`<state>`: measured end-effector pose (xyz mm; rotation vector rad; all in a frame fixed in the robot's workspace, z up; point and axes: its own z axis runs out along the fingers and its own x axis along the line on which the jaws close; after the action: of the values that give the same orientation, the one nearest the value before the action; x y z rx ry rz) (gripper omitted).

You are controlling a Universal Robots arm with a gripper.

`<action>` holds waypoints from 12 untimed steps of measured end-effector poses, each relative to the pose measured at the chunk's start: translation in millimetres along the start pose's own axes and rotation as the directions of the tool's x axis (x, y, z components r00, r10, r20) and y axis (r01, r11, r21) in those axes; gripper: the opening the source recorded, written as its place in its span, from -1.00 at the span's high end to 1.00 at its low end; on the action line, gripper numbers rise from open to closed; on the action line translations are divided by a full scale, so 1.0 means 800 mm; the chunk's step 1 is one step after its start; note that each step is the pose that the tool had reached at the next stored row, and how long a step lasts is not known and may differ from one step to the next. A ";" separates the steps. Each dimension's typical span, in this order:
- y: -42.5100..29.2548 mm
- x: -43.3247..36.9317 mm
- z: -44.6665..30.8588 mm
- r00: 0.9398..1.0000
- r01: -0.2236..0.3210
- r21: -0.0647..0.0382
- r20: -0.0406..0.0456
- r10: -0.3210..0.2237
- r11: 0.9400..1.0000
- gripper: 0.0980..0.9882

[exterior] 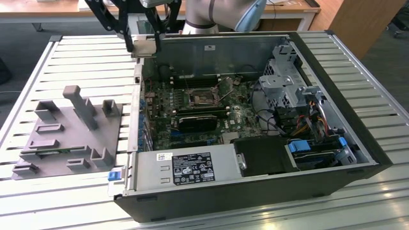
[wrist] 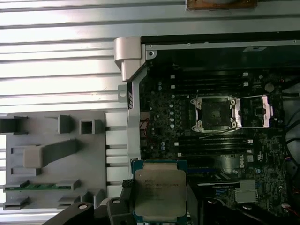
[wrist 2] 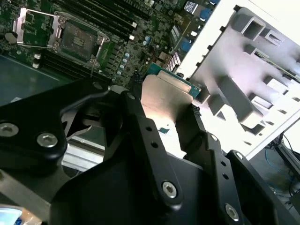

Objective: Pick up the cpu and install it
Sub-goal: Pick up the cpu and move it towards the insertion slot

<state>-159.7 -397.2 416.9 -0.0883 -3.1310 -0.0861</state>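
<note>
Slatted tabletop [exterior: 83,57], open computer case [exterior: 255,201], and the claw [exterior: 144,48] is clenched on the cpu [wrist: 159,190], up over the case's wall edge (grey fixture [exterior: 70,134] alongside). The socket [wrist: 213,112] lies open, well apart.

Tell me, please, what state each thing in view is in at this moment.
claw, shut on the cpu, above the case's edge.
cpu, held in the claw, metal top showing, not installed.
cpu socket, empty, its load plate swung open.
computer case, lying on its side, open.
memory stick, sitting in a slot of the grey fixture.
</note>
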 end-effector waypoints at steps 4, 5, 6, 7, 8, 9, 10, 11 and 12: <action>0.0033 -0.004 0.0002 1.000 0.000 0.000 0.000 0.000 1.000 0.01; 0.0041 -0.005 0.0002 1.000 0.000 0.000 0.000 0.000 1.000 0.01; 0.0045 -0.007 0.0002 1.000 0.000 0.000 0.000 0.000 1.000 0.01; 0.0047 -0.008 0.0002 1.000 0.000 0.000 0.000 0.000 1.000 0.01; 0.0050 -0.010 0.0002 1.000 0.000 0.000 0.000 0.000 1.000 0.01; 0.0053 -0.011 0.0002 1.000 0.000 0.000 0.000 0.000 1.000 0.01; 0.0056 -0.012 0.0002 1.000 0.000 0.000 0.000 0.000 1.000 0.01; 0.0059 -0.013 0.0002 1.000 0.000 0.000 0.000 0.000 1.000 0.01; 0.0062 -0.015 0.0002 1.000 0.000 0.000 0.000 0.000 1.000 0.01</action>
<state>-147.6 -392.9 416.9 -0.0884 -3.1310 -0.0861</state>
